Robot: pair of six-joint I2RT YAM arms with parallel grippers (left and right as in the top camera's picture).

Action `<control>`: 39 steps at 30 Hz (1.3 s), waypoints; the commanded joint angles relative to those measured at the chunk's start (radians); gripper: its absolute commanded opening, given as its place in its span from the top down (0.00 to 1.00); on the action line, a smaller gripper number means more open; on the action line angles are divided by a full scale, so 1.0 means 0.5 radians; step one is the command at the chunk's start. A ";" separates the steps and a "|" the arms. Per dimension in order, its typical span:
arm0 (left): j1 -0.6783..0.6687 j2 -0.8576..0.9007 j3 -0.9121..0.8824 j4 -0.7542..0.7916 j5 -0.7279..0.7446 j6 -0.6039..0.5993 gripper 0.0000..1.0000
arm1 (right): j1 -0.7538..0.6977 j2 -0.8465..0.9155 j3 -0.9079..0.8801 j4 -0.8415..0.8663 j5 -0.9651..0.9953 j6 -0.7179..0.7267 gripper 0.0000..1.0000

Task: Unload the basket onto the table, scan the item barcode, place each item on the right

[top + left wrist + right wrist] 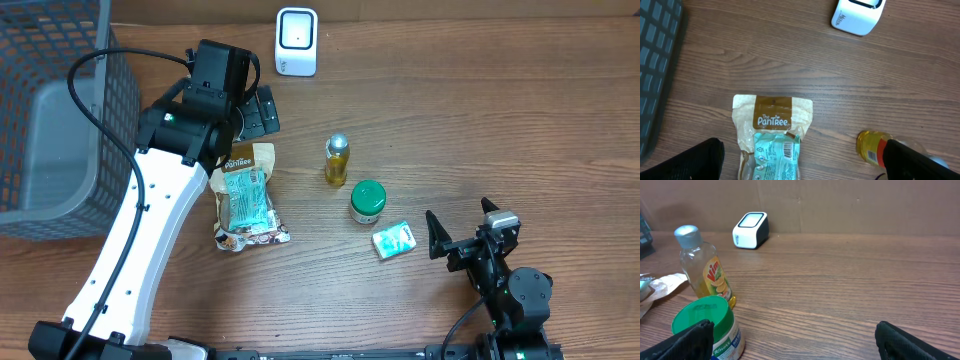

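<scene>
The white barcode scanner stands at the table's back edge; it also shows as the scanner and the scanner. A Pantree snack bag lies flat, and on the bag a teal packet with a barcode faces up. My left gripper hovers open above the bag's top end, and the left gripper holds nothing. A yellow bottle, a green-lidded jar and a small teal packet lie right of the bag. My right gripper is open and empty near the front right.
A grey mesh basket fills the far left, and the basket sits close beside the bag. The bottle and the jar stand just left of the right gripper. Bare wood lies right of the scanner.
</scene>
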 commanded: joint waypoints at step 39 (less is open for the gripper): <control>0.006 -0.009 0.023 0.003 0.016 0.037 0.00 | 0.009 -0.179 -0.021 0.010 0.005 -0.008 0.00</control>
